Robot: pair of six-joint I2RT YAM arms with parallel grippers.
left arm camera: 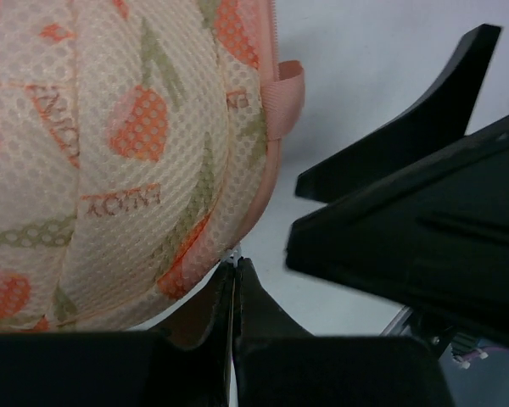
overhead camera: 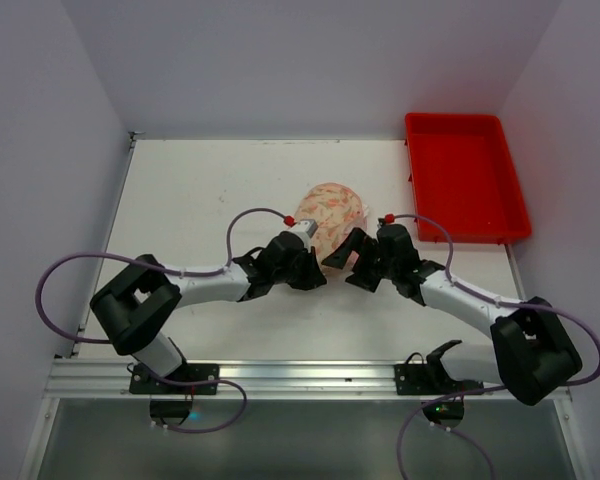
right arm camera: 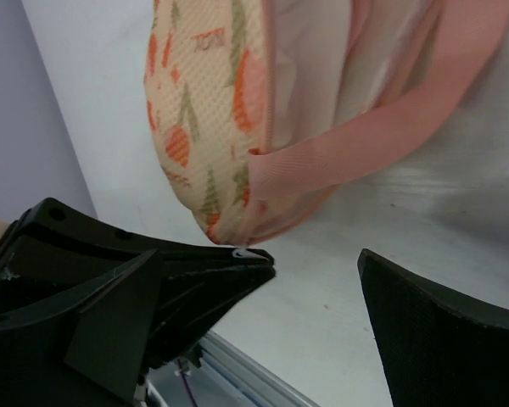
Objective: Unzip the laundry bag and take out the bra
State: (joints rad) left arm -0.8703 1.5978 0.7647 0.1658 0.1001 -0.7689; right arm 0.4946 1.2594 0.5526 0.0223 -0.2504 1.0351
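White table (overhead camera: 195, 190), pale lavender walls (overhead camera: 280, 60) around.

Two white arms (overhead camera: 212, 284) with black joints and looping purple cables (overhead camera: 255, 211).

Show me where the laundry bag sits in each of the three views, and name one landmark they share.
Top external: the laundry bag lies at the centre of the picture, on the white table.
Left wrist: the laundry bag fills the upper left.
Right wrist: the laundry bag is at top centre, reaching the top edge.
Shared landmark: the white table beside the bag shows in all three.
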